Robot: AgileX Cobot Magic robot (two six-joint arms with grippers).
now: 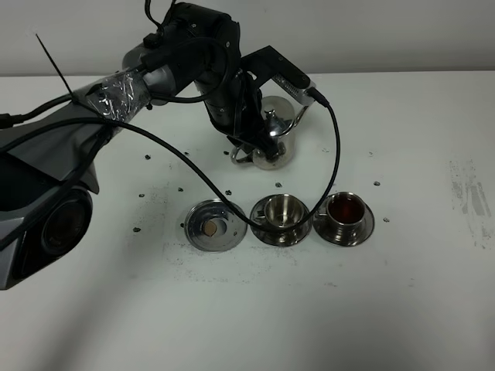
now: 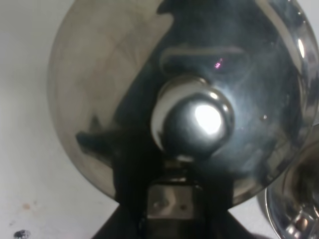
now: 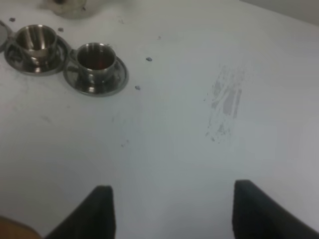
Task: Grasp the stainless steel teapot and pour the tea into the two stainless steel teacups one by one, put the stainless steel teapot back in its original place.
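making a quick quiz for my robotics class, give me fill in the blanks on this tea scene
Tea fills only the teacup on the ____ in the high view.
The other teacup is ____.
The end effector holding the teapot belongs to the ____ arm.
Missing words: right; empty; left.

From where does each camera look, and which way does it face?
Exterior high: mounted above the table, facing down on the teapot, dish, empty cup and cup of tea; the left arm shows.
Left wrist: on the left arm, facing close down on the teapot lid; its dark fingers show.
Right wrist: on the right arm, facing across the table towards both cups; its open fingers show.
Shared: exterior and right wrist views both show the cups.
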